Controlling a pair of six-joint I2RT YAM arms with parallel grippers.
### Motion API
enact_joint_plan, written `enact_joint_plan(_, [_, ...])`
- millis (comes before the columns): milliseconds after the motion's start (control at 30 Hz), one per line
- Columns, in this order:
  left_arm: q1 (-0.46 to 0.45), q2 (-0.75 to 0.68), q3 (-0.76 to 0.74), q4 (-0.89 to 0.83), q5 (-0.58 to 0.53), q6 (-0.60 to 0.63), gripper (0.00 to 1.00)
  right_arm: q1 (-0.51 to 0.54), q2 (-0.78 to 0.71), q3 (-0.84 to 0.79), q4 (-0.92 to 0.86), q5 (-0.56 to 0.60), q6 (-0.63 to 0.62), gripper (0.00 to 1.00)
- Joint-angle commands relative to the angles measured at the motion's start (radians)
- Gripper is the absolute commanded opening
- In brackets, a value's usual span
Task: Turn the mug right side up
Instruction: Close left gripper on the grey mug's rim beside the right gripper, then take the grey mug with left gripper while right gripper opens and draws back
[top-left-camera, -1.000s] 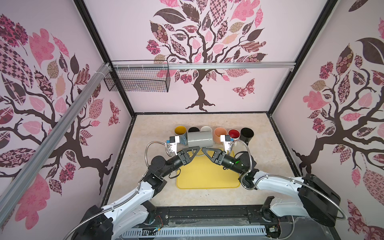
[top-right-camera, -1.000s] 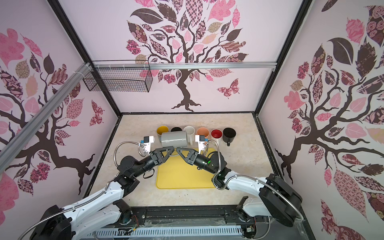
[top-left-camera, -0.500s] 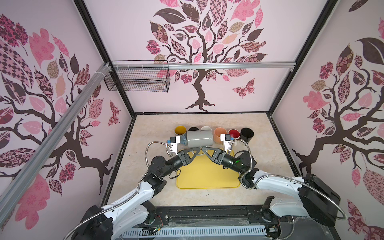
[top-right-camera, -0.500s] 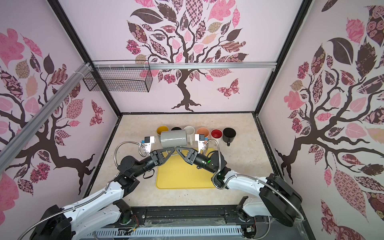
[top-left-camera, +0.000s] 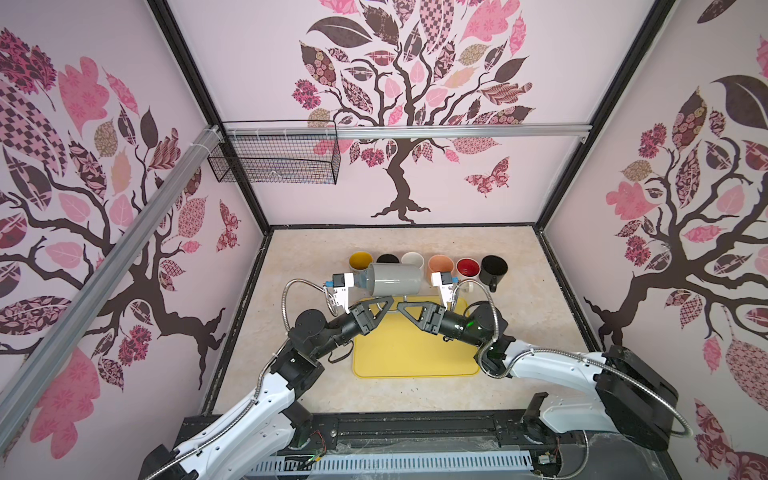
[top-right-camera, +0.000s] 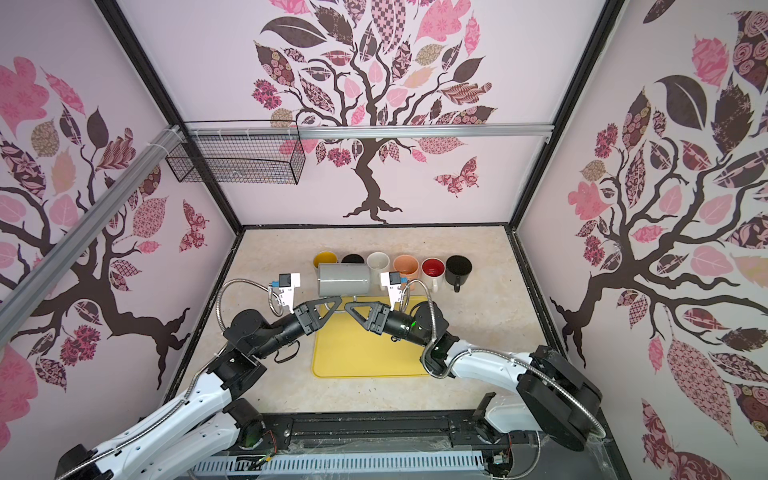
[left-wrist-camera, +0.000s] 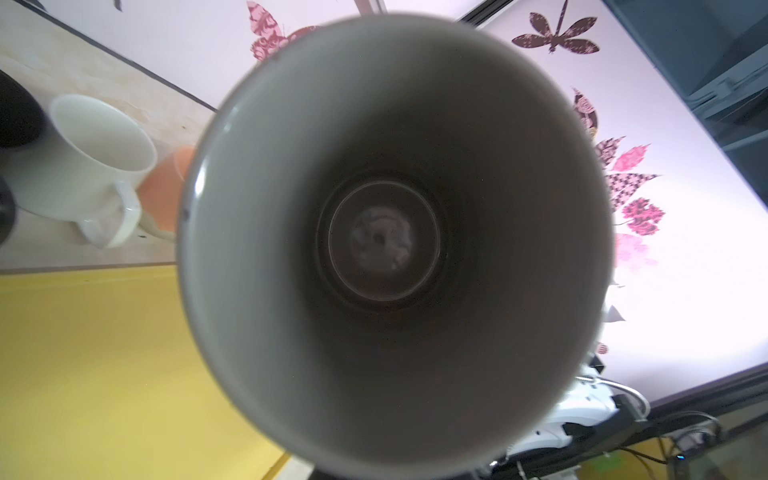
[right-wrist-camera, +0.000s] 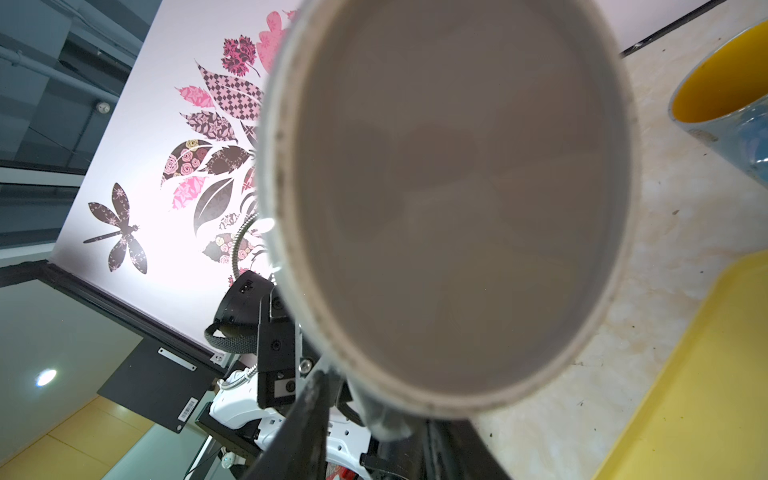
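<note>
A grey mug (top-left-camera: 395, 279) (top-right-camera: 344, 279) hangs on its side above the far edge of the yellow mat (top-left-camera: 415, 349), mouth to the left, base to the right. The left wrist view looks straight into the mug's (left-wrist-camera: 395, 249) hollow; the right wrist view faces the mug's (right-wrist-camera: 457, 208) flat base. My left gripper (top-left-camera: 388, 298) (top-right-camera: 337, 298) is shut on the mug from below, its fingers hidden in its own view. My right gripper (top-left-camera: 401, 306) (top-right-camera: 349, 306) (right-wrist-camera: 378, 440) stands open, its dark fingers (right-wrist-camera: 307, 419) on either side of the handle (right-wrist-camera: 384, 419).
Behind the held mug stands a row of upright mugs: yellow (top-left-camera: 360, 261), black (top-left-camera: 387, 258), white (top-left-camera: 412, 259), orange (top-left-camera: 440, 264), red (top-left-camera: 468, 268) and another black (top-left-camera: 494, 267). A wire basket (top-left-camera: 274, 158) hangs on the back-left rail.
My left gripper has closed on the mug. My right gripper's jaws have parted from the handle. The mug has stayed almost where it was.
</note>
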Motion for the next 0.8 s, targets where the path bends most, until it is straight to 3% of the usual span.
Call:
enact_joint_plan(0, [0.009, -0.038, 0.080, -0.022, -0.067, 0.107, 0.00, 0.008, 0.007, 0.054, 0.022, -0.038, -0.018, 0.43])
enact_joint_plan(267, [0.011, -0.056, 0.123, -0.179, -0.145, 0.209, 0.00, 0.008, -0.026, 0.055, -0.069, -0.058, -0.040, 0.50])
enact_joint_plan(533, [0.020, -0.060, 0.192, -0.335, -0.179, 0.290, 0.00, -0.013, -0.127, -0.046, -0.176, -0.003, -0.088, 0.51])
enact_joint_plan(633, [0.020, -0.047, 0.228, -0.389, -0.188, 0.337, 0.00, -0.023, -0.166, -0.061, -0.294, 0.013, -0.133, 0.50])
enact_joint_plan(767, [0.020, -0.031, 0.260, -0.478, -0.215, 0.368, 0.00, -0.023, -0.214, 0.009, -0.632, 0.094, -0.275, 0.49])
